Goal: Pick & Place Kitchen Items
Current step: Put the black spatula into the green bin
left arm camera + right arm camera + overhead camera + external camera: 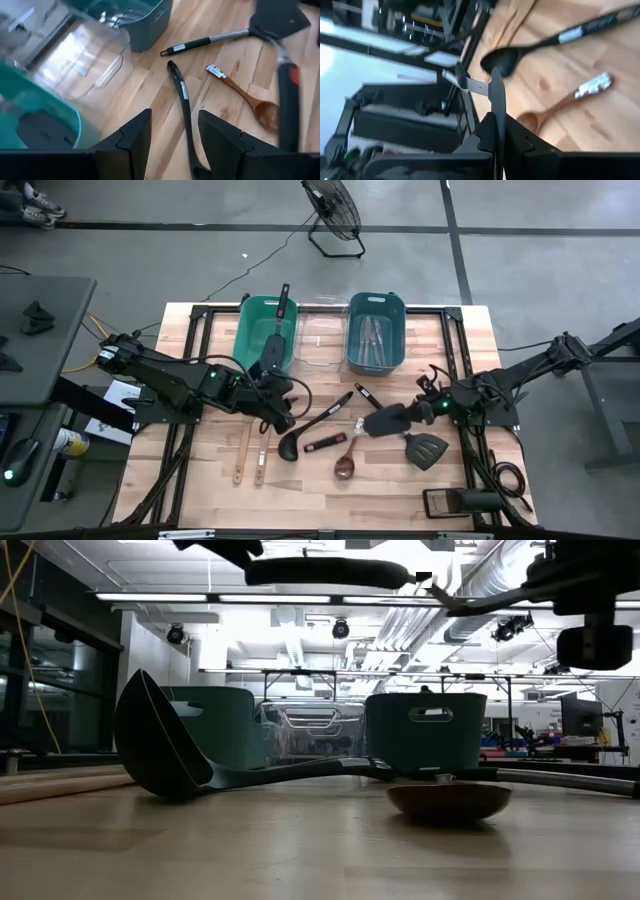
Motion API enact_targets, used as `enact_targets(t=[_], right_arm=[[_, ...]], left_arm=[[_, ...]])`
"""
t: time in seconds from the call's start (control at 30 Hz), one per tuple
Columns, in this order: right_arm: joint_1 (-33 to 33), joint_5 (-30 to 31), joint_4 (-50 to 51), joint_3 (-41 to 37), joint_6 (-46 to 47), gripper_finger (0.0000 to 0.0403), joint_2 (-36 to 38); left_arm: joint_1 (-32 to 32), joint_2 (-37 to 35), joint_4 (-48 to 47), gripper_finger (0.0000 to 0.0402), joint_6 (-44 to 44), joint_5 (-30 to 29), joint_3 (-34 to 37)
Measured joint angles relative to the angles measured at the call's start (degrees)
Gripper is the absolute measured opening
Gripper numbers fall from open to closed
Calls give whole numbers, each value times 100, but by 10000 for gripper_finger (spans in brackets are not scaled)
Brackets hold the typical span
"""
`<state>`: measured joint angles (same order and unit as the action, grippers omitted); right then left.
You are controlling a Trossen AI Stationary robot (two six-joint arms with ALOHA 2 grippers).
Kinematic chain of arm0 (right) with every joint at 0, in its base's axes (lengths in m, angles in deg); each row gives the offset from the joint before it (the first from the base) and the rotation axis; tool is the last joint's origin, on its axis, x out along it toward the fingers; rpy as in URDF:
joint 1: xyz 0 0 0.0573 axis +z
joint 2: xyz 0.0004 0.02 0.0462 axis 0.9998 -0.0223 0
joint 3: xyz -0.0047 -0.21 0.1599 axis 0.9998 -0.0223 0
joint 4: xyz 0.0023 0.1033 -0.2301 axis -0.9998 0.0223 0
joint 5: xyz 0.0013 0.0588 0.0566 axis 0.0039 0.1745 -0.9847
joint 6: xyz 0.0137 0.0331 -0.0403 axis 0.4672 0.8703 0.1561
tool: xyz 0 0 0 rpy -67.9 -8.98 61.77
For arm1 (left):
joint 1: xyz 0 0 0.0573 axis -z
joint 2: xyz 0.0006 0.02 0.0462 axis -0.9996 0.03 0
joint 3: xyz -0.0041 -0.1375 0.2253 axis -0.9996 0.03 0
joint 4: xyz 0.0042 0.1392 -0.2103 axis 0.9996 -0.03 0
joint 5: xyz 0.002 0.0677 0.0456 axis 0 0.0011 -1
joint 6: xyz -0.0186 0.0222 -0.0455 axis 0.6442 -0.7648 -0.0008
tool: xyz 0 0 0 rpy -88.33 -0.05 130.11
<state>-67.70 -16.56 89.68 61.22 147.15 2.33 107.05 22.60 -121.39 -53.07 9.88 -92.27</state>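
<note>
no text legible anywhere: pale labels sit on the black ladle's handle (pixel 183 91), on the wooden spoon's handle (pixel 218 72) and on the black spatula's handle (pixel 192 45), but their print is too blurred to make out.

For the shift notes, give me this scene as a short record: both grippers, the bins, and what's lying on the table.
left gripper: open, empty, above ladle handle
right gripper: shut on black spatula, held off the table
green bin: red-handled spatula
blue bin: silver cutlery
on table: ladle, wooden spoon, slotted spatula
</note>
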Motion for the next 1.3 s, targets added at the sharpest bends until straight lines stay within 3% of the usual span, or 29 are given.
enact_targets(t=[0.23,0.63,0.8,0.97,1.17,1.3], right_arm=[[0,902,-88,1,-159,3,6],[-326,2072,-546,3,-1033,3,5],[-791,1852,-978,7,-1593,3,6],[-1237,1310,-1000,7,-1806,3,6],[-1637,715,-990,7,-1952,4,4],[-1820,450,-993,7,-1952,4,4]], left_arm=[[0,37,527,174,-1490,2,2],[0,367,1084,307,-2813,-122,-3],[-3,539,1179,312,-3308,-927,-1],[-159,715,1333,312,-3809,-1338,14],[-513,822,1479,312,-3826,-1316,9],[-707,924,1432,312,-3805,-845,2]])
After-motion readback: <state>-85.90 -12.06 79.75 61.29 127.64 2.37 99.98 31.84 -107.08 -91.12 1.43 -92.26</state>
